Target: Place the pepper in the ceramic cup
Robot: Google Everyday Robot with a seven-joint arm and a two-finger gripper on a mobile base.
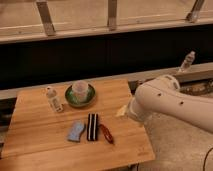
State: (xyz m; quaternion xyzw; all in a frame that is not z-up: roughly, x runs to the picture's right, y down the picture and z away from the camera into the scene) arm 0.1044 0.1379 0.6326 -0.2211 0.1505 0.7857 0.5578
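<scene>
The pepper (105, 133), slender and dark red, lies on the wooden table (40, 145) near its front right, just right of a black-and-white striped block (92, 127). The ceramic cup (80, 91), pale and round, stands upright on a green plate (68, 97) at the back middle of the table. My gripper (121, 111) shows as a pale tip at the end of the bulky white arm (170, 105). It hangs over the table's right edge, up and to the right of the pepper, and it is open and holds nothing.
A small clear bottle (53, 99) stands left of the plate. A blue cloth-like piece (76, 131) lies left of the striped block. Another bottle (187, 61) stands on the ledge at the right. A dark wall and railing run behind the table.
</scene>
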